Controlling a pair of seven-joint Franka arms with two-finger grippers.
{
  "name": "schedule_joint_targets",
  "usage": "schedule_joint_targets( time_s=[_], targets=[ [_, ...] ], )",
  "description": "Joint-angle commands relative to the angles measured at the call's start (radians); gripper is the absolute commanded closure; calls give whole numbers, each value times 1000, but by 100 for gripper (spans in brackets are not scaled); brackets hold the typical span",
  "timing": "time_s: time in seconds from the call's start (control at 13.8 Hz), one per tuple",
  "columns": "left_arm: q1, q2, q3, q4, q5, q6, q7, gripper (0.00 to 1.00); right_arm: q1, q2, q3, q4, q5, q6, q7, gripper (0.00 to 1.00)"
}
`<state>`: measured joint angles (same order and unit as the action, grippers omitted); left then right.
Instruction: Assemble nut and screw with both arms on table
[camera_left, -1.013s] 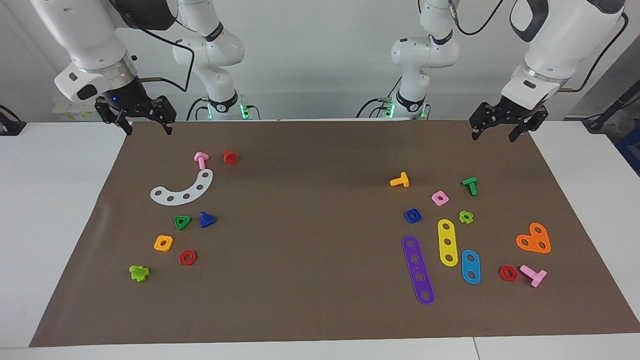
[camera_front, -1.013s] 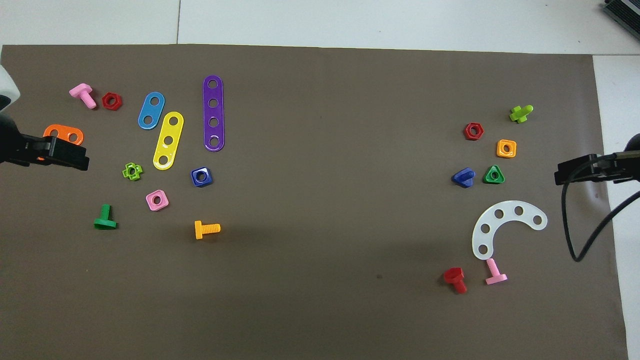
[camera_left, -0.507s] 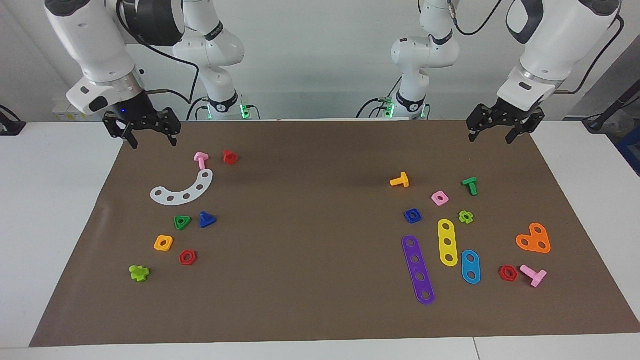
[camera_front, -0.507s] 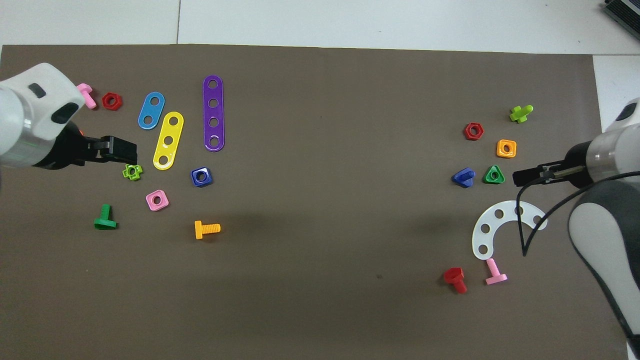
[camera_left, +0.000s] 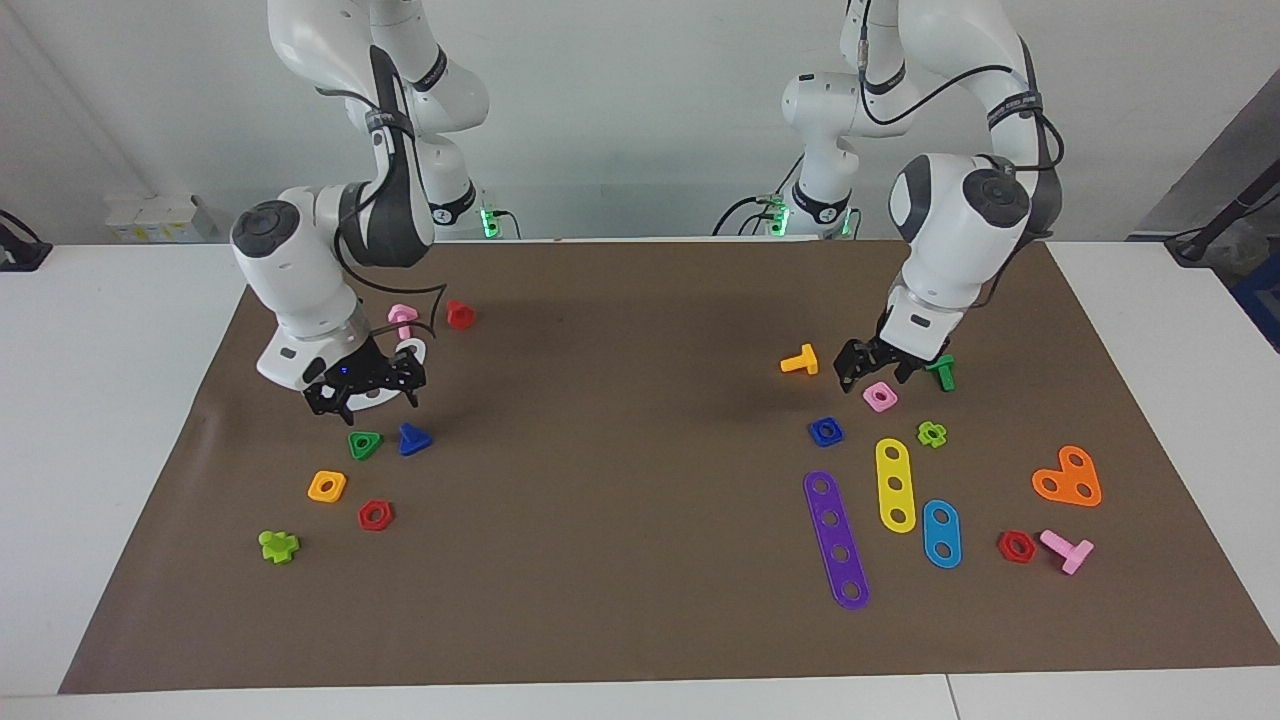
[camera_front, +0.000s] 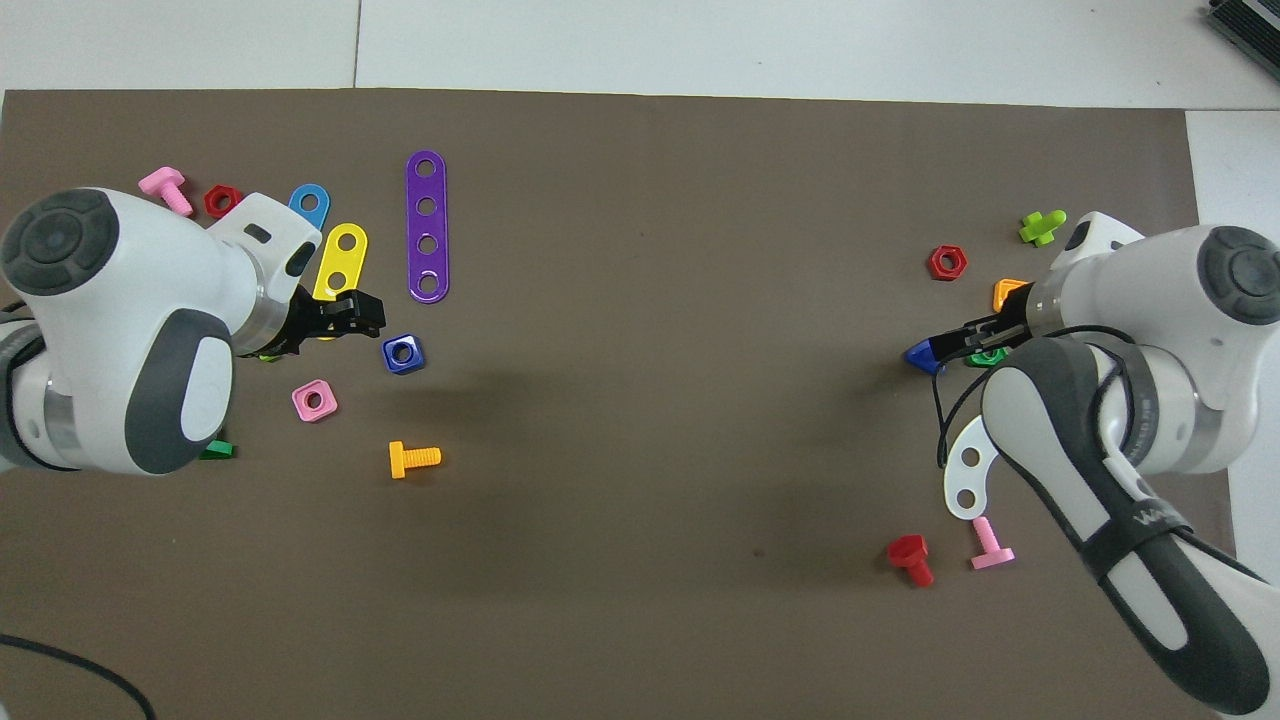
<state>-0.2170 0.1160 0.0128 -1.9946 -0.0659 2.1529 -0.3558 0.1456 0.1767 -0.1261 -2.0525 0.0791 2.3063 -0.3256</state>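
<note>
**Both grippers low over the parts, nothing held**

Start at the robots' end. Your right gripper (camera_left: 366, 392) hangs out past the white curved strip (camera_left: 410, 352), its fingers spread with nothing between them. The screw (camera_left: 414, 439) lies on the brown mat (camera_left: 620, 400) beneath it, toward the right arm's end, beside the green triangular nut (camera_left: 364, 444) — it is apart from the fingertips. Farther out again sit the orange square nut (camera_left: 327, 486) and a red hex nut (camera_left: 375, 515).

Toward the left arm's end, your left gripper (camera_left: 880, 367) is a little farther out than the pink square nut (camera_left: 879, 397), fingers apart and empty. The nut (camera_left: 826, 432) rests flat just farther from the robots than that pink one — untouched. Out past it lie the purple strip (camera_left: 836, 539) and the yellow strip (camera_left: 895, 484).
</note>
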Motion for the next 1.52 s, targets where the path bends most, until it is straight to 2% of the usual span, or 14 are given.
schedule_joint_targets(
  time_s=[0.0, 0.14, 0.36, 0.51, 0.8, 0.87, 0.94, 1.01, 1.23, 1.38, 1.45],
  targets=[
    [-41, 51, 13, -24, -14, 111, -144, 16, 3, 52, 5, -17, 27, 92, -33, 5],
    [-53, 89, 15, -27, -14, 171, -199, 19, 12, 69, 5, -18, 27, 119, -33, 10],
    [-70, 140, 18, -33, -5, 208, -193, 24, 11, 69, 5, -52, 27, 133, -61, 37],
    [-73, 168, 18, -35, 18, 226, -173, 24, 8, 67, 5, -66, 27, 136, -64, 49],
    [-73, 174, 18, -64, 44, 228, -140, 27, 6, 66, 5, -71, 27, 137, -66, 56],
    [-73, 172, 18, -70, 58, 225, -140, 29, 5, 66, 5, -74, 27, 139, -78, 60],
    [-73, 172, 18, -69, 64, 219, -140, 33, 2, 66, 5, -74, 27, 142, -88, 87],
    [-73, 172, 18, -69, 64, 217, -138, 39, 2, 66, 5, -74, 27, 142, -79, 100],
    [-73, 172, 18, -69, 64, 214, -130, 63, 6, 69, 5, -66, 28, 147, -35, 100],
    [-73, 172, 18, -64, 84, 202, -123, 86, 14, 69, 5, -32, 28, 131, 0, 100],
    [-73, 171, 16, -55, 118, 182, -121, 90, 32, 67, 6, -2, 28, 113, 41, 100]
  ],
)
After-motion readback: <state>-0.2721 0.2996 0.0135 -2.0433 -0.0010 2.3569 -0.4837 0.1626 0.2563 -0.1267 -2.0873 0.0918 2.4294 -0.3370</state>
